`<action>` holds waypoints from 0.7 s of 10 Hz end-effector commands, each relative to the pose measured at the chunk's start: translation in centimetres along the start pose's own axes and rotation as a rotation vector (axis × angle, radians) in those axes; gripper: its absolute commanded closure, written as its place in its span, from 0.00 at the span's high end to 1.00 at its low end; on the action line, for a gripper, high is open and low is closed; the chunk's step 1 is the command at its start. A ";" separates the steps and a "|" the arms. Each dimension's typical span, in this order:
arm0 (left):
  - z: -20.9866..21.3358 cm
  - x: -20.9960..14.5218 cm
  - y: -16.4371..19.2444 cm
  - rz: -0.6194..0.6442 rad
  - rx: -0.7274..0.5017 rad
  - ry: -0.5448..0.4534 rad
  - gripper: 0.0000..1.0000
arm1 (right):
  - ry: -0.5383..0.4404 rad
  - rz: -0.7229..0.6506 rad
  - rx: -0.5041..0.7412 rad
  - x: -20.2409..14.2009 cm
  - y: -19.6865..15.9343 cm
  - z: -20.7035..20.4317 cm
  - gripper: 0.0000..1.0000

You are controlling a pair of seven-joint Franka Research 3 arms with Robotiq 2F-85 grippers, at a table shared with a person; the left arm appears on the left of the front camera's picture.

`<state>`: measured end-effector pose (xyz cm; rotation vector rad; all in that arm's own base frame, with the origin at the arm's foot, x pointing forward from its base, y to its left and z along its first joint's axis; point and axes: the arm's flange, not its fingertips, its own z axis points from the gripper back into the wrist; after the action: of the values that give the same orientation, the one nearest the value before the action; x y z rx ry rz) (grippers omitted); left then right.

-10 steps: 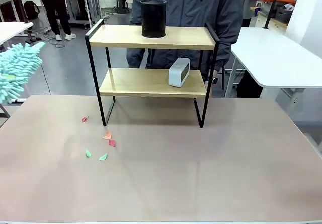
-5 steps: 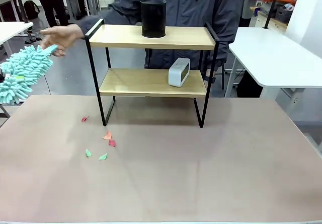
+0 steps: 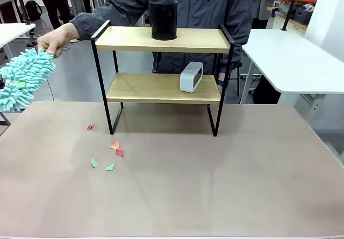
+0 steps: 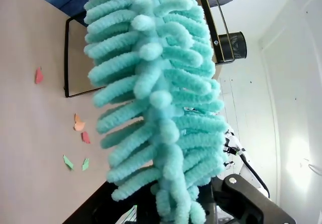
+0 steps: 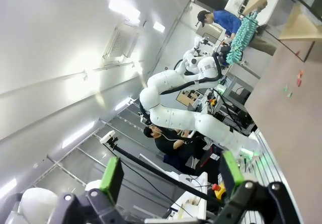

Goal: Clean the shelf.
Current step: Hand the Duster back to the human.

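The shelf (image 3: 164,78) stands near the far edge of the table (image 3: 215,180), a little left of the middle, all four legs on the top. On its upper board sits a black cup (image 3: 163,19), about midway along. On the lower board a white clock (image 3: 191,77) stands toward the right end, turned at an angle.

At the table's left edge we see a teal duster (image 3: 24,78), raised above the surface and tilted, its tip pointing up toward the far side. A person's hand (image 3: 54,40) pinches that tip, the sleeve reaching in from behind the shelf. In our left wrist view the duster (image 4: 156,98) rises straight out from the left gripper (image 4: 176,211), whose jaws are closed down on the duster's base; the pads themselves are hidden by the fluff.

Small paper scraps (image 3: 110,153), red, orange and green, lie on the table just in front of the shelf's left legs.

Our right gripper (image 5: 171,181) is held up off the table with its jaws spread wide and nothing between them, pointed toward the room and the other arm.
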<state>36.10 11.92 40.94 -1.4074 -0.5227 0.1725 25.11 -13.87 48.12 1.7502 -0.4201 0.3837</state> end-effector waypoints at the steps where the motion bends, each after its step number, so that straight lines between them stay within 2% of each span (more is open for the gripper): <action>1: 0.1 -0.3 -0.2 -0.002 -0.004 -0.007 0.00 | 0.023 0.009 -0.001 0.0 0.1 0.7 1.00; 7: 0.1 -0.3 -0.2 -0.002 -0.004 -0.007 0.00 | 0.023 0.009 -0.001 0.0 0.1 0.7 1.00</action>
<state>36.10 11.92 40.95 -1.4074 -0.5228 0.1724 25.11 -13.87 48.12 1.7502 -0.4198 0.3838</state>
